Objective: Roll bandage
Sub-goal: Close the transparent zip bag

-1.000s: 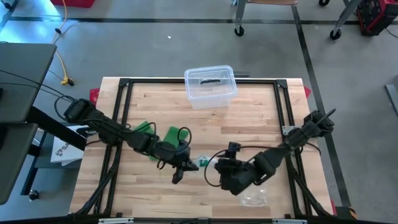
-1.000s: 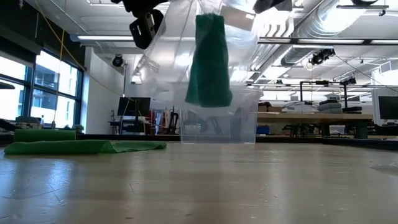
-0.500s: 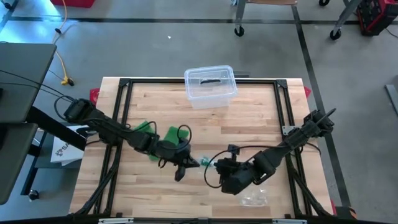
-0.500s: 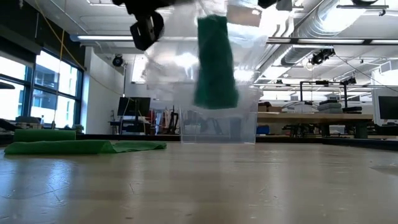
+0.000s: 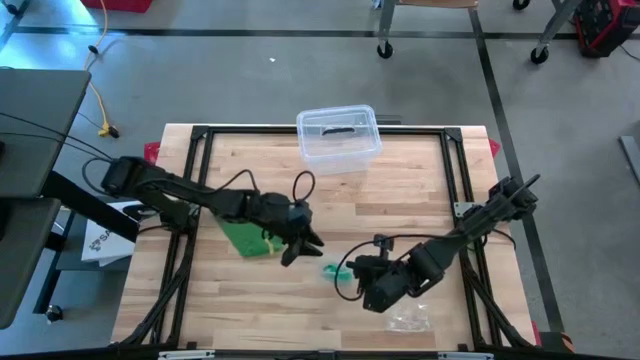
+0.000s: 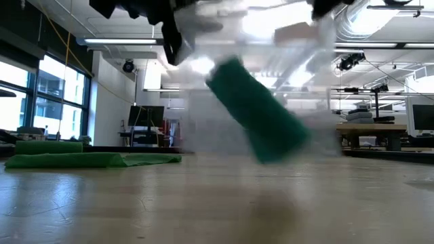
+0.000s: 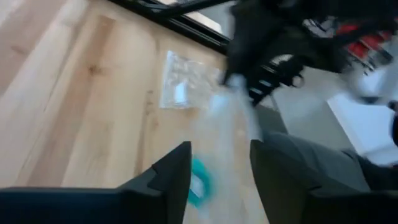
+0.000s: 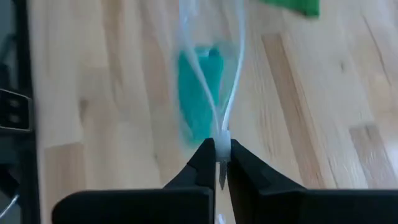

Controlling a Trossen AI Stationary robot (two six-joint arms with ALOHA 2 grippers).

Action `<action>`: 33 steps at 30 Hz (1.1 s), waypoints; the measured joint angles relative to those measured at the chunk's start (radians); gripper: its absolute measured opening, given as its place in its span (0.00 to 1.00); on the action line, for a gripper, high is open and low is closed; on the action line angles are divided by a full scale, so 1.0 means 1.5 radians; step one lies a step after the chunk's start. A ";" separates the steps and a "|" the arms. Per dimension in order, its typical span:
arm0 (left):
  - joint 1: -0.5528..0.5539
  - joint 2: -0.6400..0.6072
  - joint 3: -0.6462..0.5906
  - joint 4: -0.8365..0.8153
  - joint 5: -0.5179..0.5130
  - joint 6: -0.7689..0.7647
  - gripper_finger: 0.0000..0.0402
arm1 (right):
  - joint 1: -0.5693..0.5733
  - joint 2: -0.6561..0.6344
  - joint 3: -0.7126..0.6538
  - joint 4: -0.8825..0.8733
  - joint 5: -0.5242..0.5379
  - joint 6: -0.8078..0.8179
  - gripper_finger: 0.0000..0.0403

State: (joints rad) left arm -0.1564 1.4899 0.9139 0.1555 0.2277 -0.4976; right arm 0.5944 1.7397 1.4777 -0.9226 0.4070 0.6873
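Left fingers [image 5: 300,243] let go; bagged bandage roll [image 6: 258,110] swung, now tilted diagonally.

Wooden table [image 5: 400,200]: clear lidded container [image 5: 338,137] at far edge; unrolled green bandage [image 5: 243,236] left; small, possibly plastic packet [image 5: 408,321] near front.

- The pale wooden tabletop [image 5: 400,200] lies bare between the clear lidded plastic box [image 5: 338,138] and the arms.
- The flat green bandage strip [image 5: 243,235] blocks the left side.
- A small clear plastic packet [image 5: 408,321] lies near the front edge.
- The black metal frame [image 5: 320,132] rims the tabletop.
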 joint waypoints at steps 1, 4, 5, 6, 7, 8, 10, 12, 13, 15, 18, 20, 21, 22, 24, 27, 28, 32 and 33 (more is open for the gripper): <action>0.001 -0.006 0.000 -0.007 0.006 0.007 0.41 | 0.000 0.000 -0.008 0.000 0.000 0.008 0.02; -0.002 -0.027 0.000 -0.021 -0.010 0.036 0.42 | 0.000 0.000 -0.024 0.017 0.000 0.008 0.02; -0.006 -0.034 0.000 -0.019 -0.022 0.057 0.42 | 0.000 0.000 -0.026 0.018 0.001 0.008 0.02; -0.013 -0.039 0.000 -0.016 -0.036 0.090 0.42 | -0.001 0.000 -0.027 0.018 0.002 0.008 0.02; -0.023 -0.041 0.000 -0.012 -0.052 0.133 0.42 | -0.001 0.000 -0.027 0.018 0.002 0.006 0.02; -0.038 -0.041 0.000 -0.006 -0.067 0.185 0.42 | -0.001 0.000 -0.027 0.019 0.003 0.003 0.02; -0.078 -0.033 0.000 0.010 -0.103 0.297 0.42 | -0.001 0.000 -0.027 0.020 0.006 -0.005 0.02; -0.125 -0.016 0.000 0.042 -0.172 0.401 0.42 | -0.001 0.000 -0.027 0.021 0.006 -0.006 0.02; -0.147 -0.005 0.000 0.063 -0.214 0.446 0.42 | -0.001 0.000 -0.027 0.022 0.006 -0.004 0.02; -0.185 0.018 0.000 0.117 -0.298 0.516 0.42 | -0.001 0.000 -0.027 0.029 0.006 0.007 0.02; -0.210 0.046 0.001 0.202 -0.366 0.565 0.43 | -0.001 0.000 -0.025 0.033 0.006 0.008 0.02; -0.211 0.062 0.011 0.216 -0.368 0.564 0.45 | 0.001 0.000 -0.023 0.041 0.006 0.008 0.02; -0.209 0.070 0.018 0.215 -0.368 0.560 0.47 | 0.001 0.000 -0.023 0.046 0.006 0.008 0.02; -0.206 0.080 0.025 0.215 -0.368 0.556 0.48 | 0.001 0.000 -0.023 0.051 0.006 0.008 0.02; -0.199 0.102 0.038 0.215 -0.358 0.549 0.52 | 0.001 0.000 -0.023 0.055 0.006 0.008 0.02; -0.192 0.140 0.062 0.213 -0.347 0.552 0.58 | 0.001 0.000 -0.023 0.055 0.008 0.008 0.02; -0.192 0.152 0.069 0.213 -0.349 0.563 0.59 | 0.001 0.000 -0.023 0.055 0.007 0.008 0.02; -0.192 0.194 0.102 0.208 -0.372 0.595 0.62 | 0.001 0.000 -0.023 0.055 0.008 0.008 0.02; -0.192 0.202 0.111 0.201 -0.376 0.592 0.62 | 0.001 0.000 -0.023 0.055 0.008 0.008 0.02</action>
State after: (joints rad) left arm -0.4446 1.7924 1.0796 0.4563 -0.3371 0.3909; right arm 0.5961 1.7397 1.4437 -0.8401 0.4187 0.6993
